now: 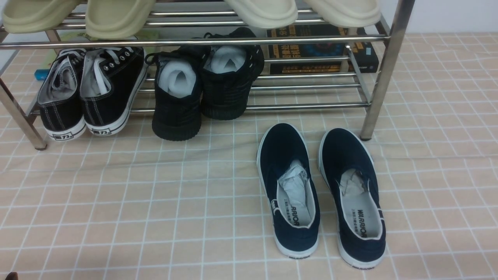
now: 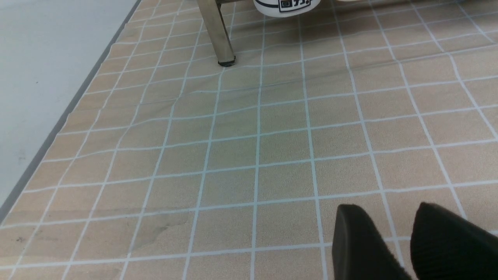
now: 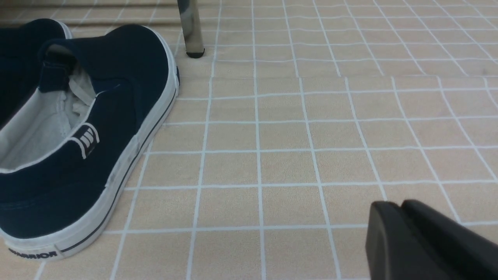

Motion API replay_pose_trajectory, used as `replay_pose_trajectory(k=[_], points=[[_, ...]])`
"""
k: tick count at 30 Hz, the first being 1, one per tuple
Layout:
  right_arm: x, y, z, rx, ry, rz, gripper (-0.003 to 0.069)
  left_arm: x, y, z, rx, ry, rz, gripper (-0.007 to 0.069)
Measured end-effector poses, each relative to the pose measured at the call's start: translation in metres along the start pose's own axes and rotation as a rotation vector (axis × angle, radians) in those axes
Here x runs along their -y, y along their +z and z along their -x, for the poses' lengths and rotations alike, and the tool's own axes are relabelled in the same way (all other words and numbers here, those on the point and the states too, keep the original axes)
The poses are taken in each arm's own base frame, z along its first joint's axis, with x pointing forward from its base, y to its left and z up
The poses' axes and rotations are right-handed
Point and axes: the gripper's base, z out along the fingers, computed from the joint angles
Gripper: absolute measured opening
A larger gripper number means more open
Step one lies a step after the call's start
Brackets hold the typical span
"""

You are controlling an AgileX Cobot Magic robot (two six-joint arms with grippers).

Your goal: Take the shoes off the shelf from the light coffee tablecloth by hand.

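Two navy shoes (image 1: pixel 323 194) lie on the tablecloth (image 1: pixel 116 202).

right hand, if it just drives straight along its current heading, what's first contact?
Probably nothing but the tablecloth. In the right wrist view the right hand points over bare cloth; the navy shoes and the shelf leg sit off to one side. Depth is unclear, so treat as likely free.

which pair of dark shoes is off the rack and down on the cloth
The navy slip-ons with white soles, side by side on the checked cloth before the rack. The black lace-ups and all-black shoes sit on its lower bars.
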Motion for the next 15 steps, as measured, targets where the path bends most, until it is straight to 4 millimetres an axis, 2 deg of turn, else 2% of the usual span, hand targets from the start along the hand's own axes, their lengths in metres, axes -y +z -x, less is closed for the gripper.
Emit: replay_pose_trajectory(k=[15], points=[[0.0000, 0.0000, -0.0001, -0.001, 0.000, 0.000, 0.0066, 0.0000, 0.0000, 0.0000, 0.000, 0.000, 0.000, 0.0239]])
